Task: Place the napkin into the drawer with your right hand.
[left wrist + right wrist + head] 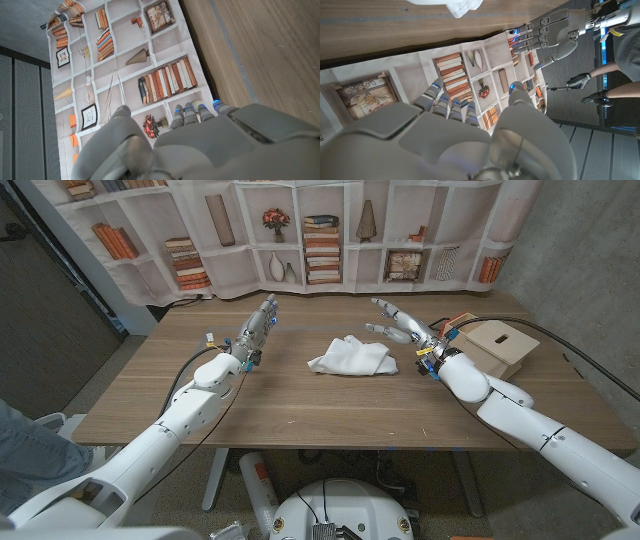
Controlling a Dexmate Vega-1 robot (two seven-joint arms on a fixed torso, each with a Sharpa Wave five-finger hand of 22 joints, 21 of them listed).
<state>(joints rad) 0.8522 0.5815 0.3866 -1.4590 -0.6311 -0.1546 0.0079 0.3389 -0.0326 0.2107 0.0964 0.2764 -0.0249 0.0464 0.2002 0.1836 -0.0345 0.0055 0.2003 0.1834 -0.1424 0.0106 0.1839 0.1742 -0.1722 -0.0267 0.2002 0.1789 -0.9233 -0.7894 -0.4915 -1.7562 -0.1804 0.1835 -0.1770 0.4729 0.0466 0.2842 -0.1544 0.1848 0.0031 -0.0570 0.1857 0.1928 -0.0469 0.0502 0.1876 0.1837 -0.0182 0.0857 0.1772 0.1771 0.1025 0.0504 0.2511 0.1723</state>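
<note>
A crumpled white napkin (352, 357) lies on the wooden table (300, 405) near its middle; a corner of the napkin (456, 6) is seen from the right wrist. My right hand (402, 326) hovers just right of it, fingers spread and holding nothing. A small light-wood drawer box (503, 345) with a slot on top stands to the right of that hand. My left hand (258, 328) is raised to the left of the napkin, fingers straight and apart, empty. The right hand (470, 135) and left hand (200, 145) fill the low part of their wrist views.
A printed bookshelf backdrop (300, 230) hangs behind the table's far edge. Cables (560, 335) run past the drawer box. A person's gloved hands (580, 80) show beyond the table in the right wrist view, where my left hand (555, 32) also appears.
</note>
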